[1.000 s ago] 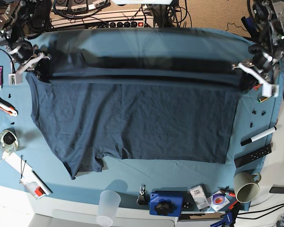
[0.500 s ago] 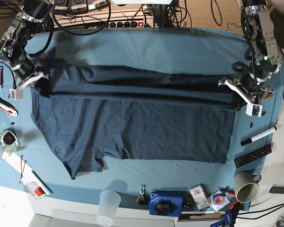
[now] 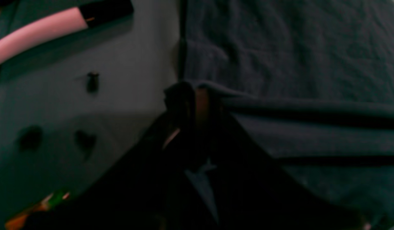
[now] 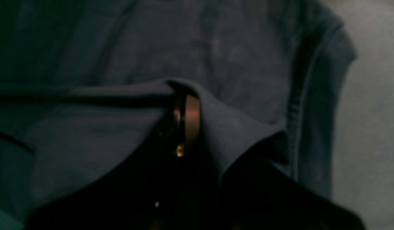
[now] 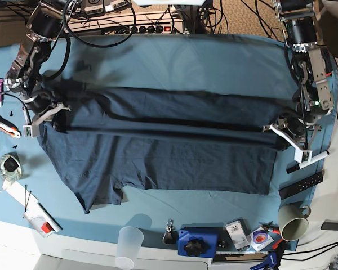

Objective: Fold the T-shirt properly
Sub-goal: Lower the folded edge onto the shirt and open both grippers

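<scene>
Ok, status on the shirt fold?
Left gripper and right gripper both shut on T-shirt edge. Top edge lifted over body. Nothing blocking.

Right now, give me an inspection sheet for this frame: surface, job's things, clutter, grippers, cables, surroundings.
Surface: teal table cloth covers the table.
Job's things: T-shirt lies spread, its far edge lifted and carried over the body.
Clutter: plastic cup, mug, marker, blue box along the edges.
Grippers: left gripper and right gripper each shut on the T-shirt's folded edge.
Cables: power strip and leads behind the table.
Surroundings: nothing seen beyond carpet.
</scene>
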Tool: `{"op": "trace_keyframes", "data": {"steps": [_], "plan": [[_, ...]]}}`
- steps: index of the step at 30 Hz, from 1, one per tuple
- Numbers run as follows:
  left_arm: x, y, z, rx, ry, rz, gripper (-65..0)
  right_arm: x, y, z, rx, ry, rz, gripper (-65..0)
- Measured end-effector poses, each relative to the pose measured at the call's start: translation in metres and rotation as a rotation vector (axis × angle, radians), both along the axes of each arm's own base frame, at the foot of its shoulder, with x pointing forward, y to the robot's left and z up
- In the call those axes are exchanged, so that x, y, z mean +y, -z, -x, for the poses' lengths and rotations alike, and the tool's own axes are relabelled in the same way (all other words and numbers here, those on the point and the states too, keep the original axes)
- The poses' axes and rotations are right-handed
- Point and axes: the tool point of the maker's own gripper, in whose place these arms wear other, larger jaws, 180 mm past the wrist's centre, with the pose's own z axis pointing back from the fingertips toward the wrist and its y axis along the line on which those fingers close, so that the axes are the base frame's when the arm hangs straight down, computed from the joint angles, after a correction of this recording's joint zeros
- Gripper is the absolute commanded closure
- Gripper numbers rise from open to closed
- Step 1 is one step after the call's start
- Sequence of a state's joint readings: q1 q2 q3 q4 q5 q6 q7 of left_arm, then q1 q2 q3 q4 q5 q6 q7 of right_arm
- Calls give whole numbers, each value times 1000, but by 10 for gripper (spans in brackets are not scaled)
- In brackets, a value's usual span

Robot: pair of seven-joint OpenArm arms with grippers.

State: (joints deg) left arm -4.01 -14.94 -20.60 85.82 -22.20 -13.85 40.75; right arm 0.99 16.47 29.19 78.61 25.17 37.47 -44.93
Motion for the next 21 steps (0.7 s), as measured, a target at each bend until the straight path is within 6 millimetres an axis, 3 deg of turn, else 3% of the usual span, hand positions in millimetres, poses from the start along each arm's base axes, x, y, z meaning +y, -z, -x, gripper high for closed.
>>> {"op": "trace_keyframes", "data": {"steps": [4,8,15,21], "plan": [[1,12,-2,35,-13,20,0,-2,-8,-12,-21,-8,33,0],[2,11,-4,21,-17,21,0,-3,-16,-21,-50,-1,36,0],[2,10,-5,13,-17,21,0,-5,16,-22,16,39,-46,0],[2,9,-6,4,-19,21,0,-5,12,-29,-6,45,-54,0]]}}
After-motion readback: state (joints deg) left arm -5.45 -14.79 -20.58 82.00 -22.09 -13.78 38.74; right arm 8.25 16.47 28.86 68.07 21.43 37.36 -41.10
